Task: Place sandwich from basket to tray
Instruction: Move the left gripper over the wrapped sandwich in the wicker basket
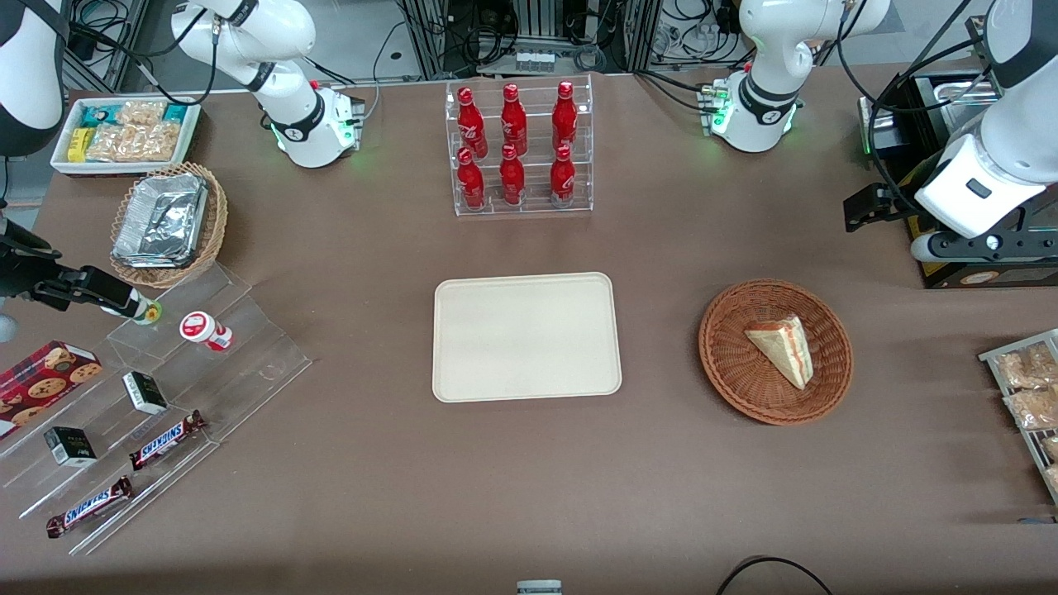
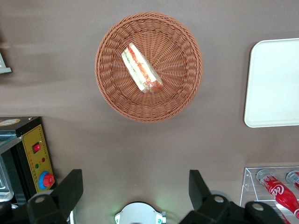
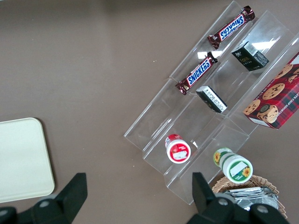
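The gripper (image 2: 135, 193) hangs high over the tabletop (image 1: 529, 496) with its fingers (image 2: 70, 186) spread wide and holding nothing; the basket (image 2: 112, 93) sits below it and nearer the front camera, with bare tabletop around its rim; the sandwich (image 2: 141, 68) lies inside on its side, near the middle, its long axis running diagonally across the weave and its red and green filling edge facing up; the tray (image 1: 463, 364) lies well apart from the gripper, toward the parked arm's end, nothing on it.
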